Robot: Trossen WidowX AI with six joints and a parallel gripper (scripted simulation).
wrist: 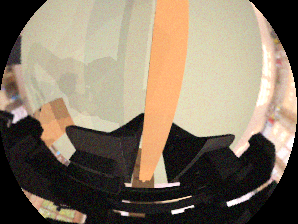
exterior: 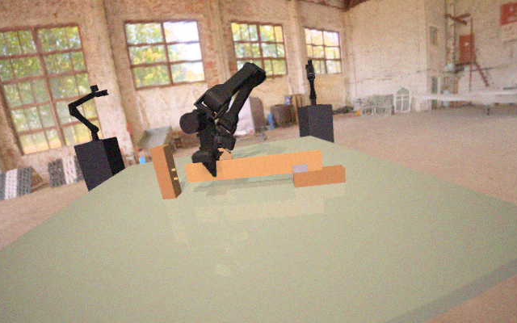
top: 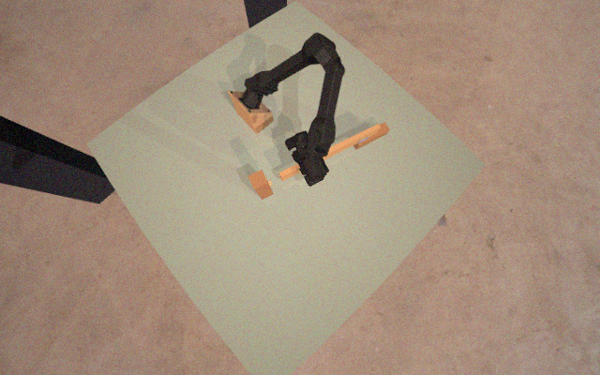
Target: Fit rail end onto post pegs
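Note:
The bed rail (top: 352, 142) (exterior: 254, 162) (wrist: 168, 65) is raised off the table at its near end and looks about level. Its far end sits in the pale bracket (exterior: 300, 168) on the footboard block (exterior: 320, 177). My gripper (top: 306, 165) (exterior: 213, 171) (wrist: 150, 116) is shut on the rail near its near end. The post (top: 261, 184) (exterior: 165, 174) stands upright beyond that end, with a visible gap between them. Its upper peg (exterior: 174, 169) and lower peg (exterior: 175, 178) both show in the gap. The holes in the rail's end are hidden.
A wooden wedge-shaped stand (top: 259, 123) (wrist: 54, 117) is under the arm's base, behind the rail. Dark pedestals (top: 37, 159) (exterior: 100, 163) stand beyond the table (top: 230, 262) (exterior: 230, 250), two of them bearing other arms in the exterior view.

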